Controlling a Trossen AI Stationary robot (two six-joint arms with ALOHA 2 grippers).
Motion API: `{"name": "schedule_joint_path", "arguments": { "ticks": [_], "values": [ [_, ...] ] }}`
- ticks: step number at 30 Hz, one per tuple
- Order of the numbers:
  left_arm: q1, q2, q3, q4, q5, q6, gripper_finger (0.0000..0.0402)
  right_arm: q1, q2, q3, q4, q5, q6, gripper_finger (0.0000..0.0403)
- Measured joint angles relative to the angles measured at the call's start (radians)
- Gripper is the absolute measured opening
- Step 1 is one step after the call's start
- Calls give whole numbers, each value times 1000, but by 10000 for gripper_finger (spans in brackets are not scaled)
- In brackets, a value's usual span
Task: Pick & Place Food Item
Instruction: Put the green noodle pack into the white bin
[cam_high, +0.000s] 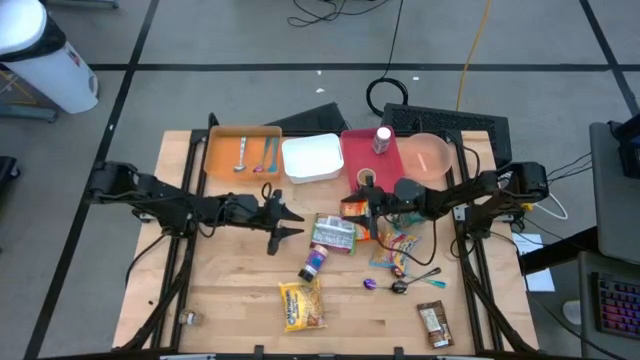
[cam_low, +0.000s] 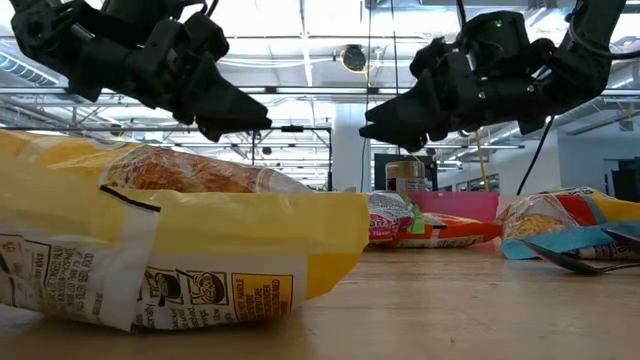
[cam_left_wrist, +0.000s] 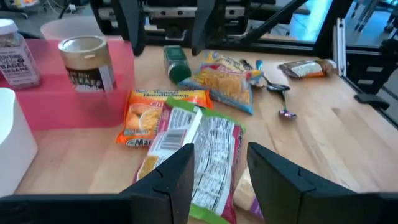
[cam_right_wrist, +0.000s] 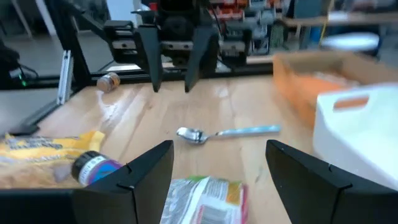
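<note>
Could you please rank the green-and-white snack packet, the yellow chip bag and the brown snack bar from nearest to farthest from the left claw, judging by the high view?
From the left claw:
1. Green-and-white snack packet, just beside it at table centre.
2. Yellow chip bag, toward the front edge.
3. Brown snack bar, at the front right corner.

Grey tiled floor with dark seams surrounds the pale wooden worktop; ceiling strip lights glow overhead.
</note>
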Motion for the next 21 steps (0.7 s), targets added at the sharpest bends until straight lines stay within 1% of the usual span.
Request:
{"name": "schedule_joint_path", "arguments": {
  "ticks": [2,5,7,10,12,13,17,21],
  "values": [
    [0,-5,0,-7,3,0,157,14,0,0,-21,10,40,251],
    [0,-27,0,-28,17,13,157,82,0,0,-56,111,56,251],
    [0,-38,1,-58,19,35,157,148,0,0,-71,216,37,251],
    [0,-57,0,-79,25,48,157,242,0,0,-80,420,36,251],
    [0,-59,0,-100,26,49,157,290,0,0,-106,538,86,251],
    [0,-58,0,-112,26,46,157,309,0,0,-121,578,129,251],
    [0,-59,0,-120,35,37,157,352,0,0,-209,632,321,251],
    [0,-58,0,-127,35,89,157,375,0,0,-294,698,458,251]
  ]
}}
